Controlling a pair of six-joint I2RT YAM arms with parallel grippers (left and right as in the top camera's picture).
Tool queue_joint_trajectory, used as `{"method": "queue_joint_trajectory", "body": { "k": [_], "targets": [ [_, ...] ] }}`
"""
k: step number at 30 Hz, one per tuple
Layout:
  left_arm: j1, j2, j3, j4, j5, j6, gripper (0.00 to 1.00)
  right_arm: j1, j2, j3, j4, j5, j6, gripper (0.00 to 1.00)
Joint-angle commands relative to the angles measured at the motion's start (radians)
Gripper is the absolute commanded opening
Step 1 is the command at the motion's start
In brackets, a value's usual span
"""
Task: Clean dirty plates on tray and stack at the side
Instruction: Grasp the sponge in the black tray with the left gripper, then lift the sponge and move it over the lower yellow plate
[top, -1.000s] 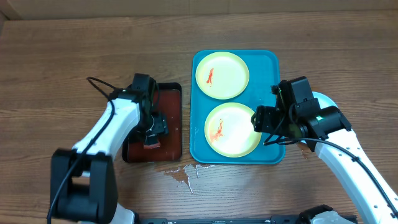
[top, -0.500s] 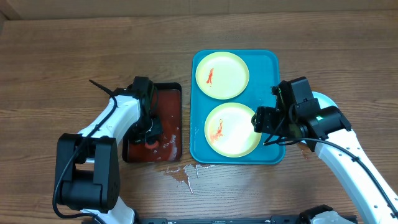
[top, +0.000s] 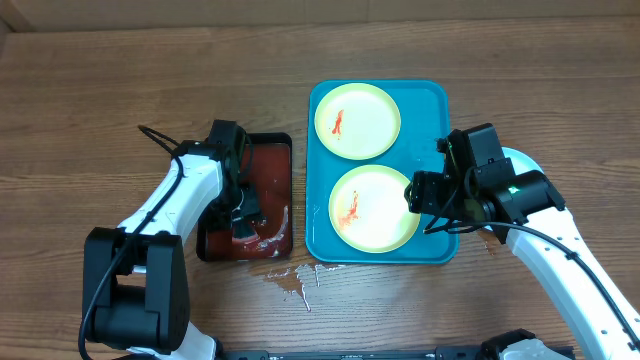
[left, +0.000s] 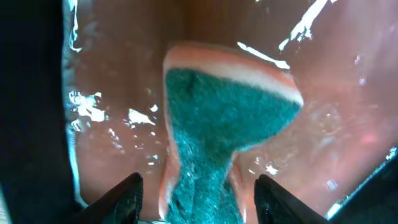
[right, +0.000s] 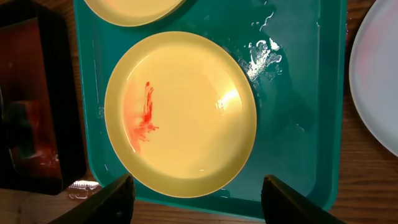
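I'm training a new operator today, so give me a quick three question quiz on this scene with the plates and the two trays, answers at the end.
1. True or false: the far yellow plate and the near yellow plate on the turquoise tray both carry red smears.
2. Multiple choice: what does the left gripper hold? A a sponge, B a plate, C nothing.
3. Fill in: the right gripper hangs above the near yellow plate with its fingers ___.

Key
1. True.
2. C. The fingers are still closing around the sponge in the wet dark red tray.
3. Open.
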Motion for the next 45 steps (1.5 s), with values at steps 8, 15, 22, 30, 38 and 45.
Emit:
{"method": "queue_joint_trajectory", "body": {
  "k": [8, 15, 22, 30, 38, 45],
  "targets": [
    [0.004, -0.017, -0.113, 0.148, -0.014, 0.019, 0.08, 0.003, -0.002, 0.011, -0.002, -0.004, 0.002, 0.65],
    [0.005, -0.040, -0.030, 0.031, -0.008, 0.026, 0.04, 0.000, 0.029, 0.010, -0.039, 0.184, 0.171, 0.61],
    [0.004, -0.132, 0.196, -0.140, -0.008, 0.078, 0.04, 0.000, 0.124, 0.006, -0.004, 0.114, 0.037, 0.57],
    [-0.007, -0.188, 0.393, -0.282, -0.006, 0.110, 0.04, 0.000, 0.296, 0.004, 0.098, 0.066, -0.034, 0.58],
    [-0.016, -0.187, 0.407, -0.319, -0.006, 0.144, 0.04, -0.001, 0.447, 0.004, 0.147, 0.144, -0.060, 0.53],
    [-0.017, -0.187, 0.407, -0.299, 0.046, 0.150, 0.04, 0.000, 0.501, -0.030, 0.206, 0.024, -0.134, 0.22]
  ]
}}
